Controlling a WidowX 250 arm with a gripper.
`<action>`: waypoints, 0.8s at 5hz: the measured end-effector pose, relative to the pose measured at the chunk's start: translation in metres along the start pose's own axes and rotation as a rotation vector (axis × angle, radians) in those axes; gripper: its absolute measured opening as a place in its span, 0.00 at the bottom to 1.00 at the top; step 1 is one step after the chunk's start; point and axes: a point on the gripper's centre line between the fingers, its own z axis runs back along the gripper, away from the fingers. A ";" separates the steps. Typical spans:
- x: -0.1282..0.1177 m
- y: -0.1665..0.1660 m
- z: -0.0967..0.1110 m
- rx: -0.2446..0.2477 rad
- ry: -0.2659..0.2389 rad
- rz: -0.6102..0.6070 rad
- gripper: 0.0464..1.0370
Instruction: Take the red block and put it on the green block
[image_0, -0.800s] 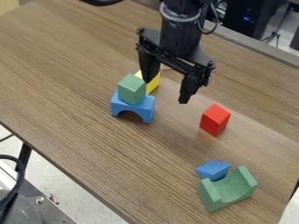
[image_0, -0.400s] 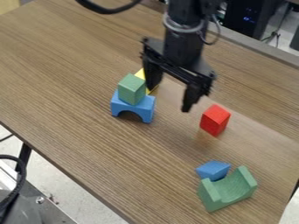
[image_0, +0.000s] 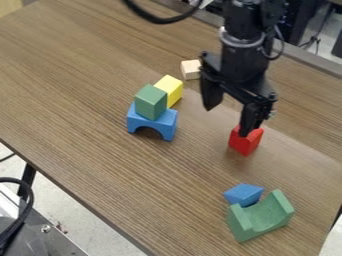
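While the gripper (image_0: 229, 121) hangs with fingers spread, grasping nothing, the red block (image_0: 245, 144) sits at its right fingertip, which overlaps the block's top; contact unclear. Farther left, green block (image_0: 150, 103) atop blue arch (image_0: 164, 124).

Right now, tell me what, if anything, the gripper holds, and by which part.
Nothing is held: the gripper is open, its fingers wide apart, one overlapping the top of the red block, which stands on the table.

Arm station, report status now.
Gripper open, one finger overlapping red block in view, contact unclear. Red block on table, ungrasped. Green block atop blue arch, top free.
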 end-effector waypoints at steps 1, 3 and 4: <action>0.014 -0.004 -0.008 -0.038 -0.014 0.000 0.96; 0.024 0.000 -0.010 -0.042 -0.005 0.061 0.96; 0.017 0.002 -0.009 -0.026 0.048 0.098 0.96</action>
